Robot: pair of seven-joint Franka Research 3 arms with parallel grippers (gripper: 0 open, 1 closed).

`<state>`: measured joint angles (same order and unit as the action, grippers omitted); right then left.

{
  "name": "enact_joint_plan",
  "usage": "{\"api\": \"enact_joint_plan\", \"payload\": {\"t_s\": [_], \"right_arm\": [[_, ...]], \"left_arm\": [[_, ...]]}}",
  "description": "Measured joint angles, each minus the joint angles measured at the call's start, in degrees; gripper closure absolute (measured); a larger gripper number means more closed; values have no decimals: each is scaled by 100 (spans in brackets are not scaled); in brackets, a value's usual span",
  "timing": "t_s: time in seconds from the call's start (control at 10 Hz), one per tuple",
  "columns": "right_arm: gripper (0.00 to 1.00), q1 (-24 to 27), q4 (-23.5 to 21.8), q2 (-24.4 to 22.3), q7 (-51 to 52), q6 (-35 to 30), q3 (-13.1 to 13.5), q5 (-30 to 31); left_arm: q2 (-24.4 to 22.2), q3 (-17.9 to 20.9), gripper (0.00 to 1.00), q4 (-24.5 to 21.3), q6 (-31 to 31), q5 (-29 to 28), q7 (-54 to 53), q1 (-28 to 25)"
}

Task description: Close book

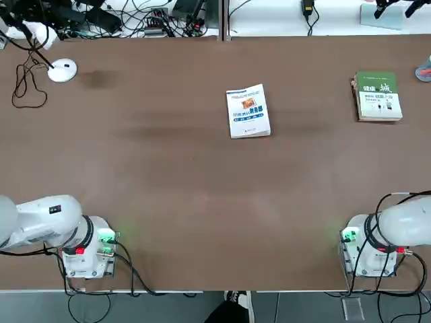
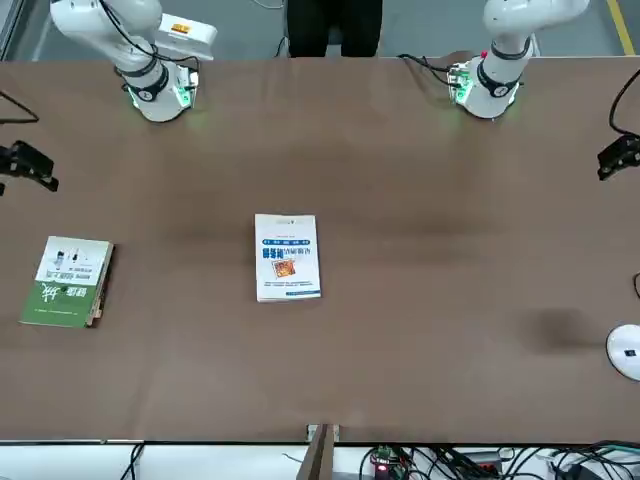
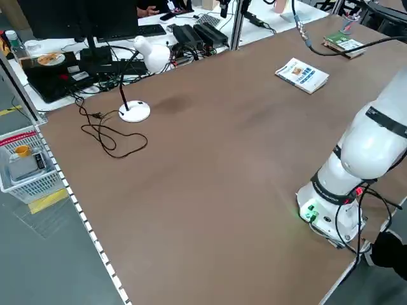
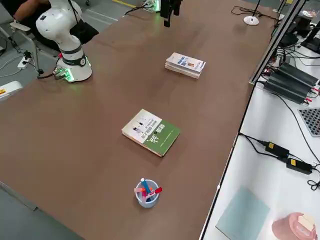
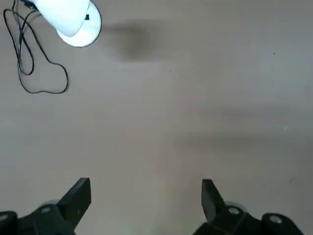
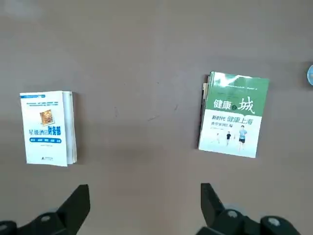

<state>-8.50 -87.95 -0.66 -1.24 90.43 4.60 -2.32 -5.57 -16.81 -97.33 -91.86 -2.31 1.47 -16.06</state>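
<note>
Pincers (image 5: 146,203) (image 6: 145,204) gape above the table, near Chinese-titled books (image 1: 248,112) (image 1: 378,96).

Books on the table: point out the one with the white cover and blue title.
The thinner book, near the table's middle; an orange picture marks its cover, while the other book has a green-and-white cover.

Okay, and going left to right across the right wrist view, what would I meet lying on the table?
White-covered paperback with blue title text, green-and-white book with white lettering, the edge of a light blue round object.
</note>
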Motion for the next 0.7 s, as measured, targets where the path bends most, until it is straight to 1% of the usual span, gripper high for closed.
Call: {"api": "enact_joint_plan", "payload": {"t_s": [0.7], "right_arm": [[0, 15, -53, 13, -33, -64, -10, 21]], "left_arm": [[27, -37, 0, -9, 10, 235, 220, 26]]}}
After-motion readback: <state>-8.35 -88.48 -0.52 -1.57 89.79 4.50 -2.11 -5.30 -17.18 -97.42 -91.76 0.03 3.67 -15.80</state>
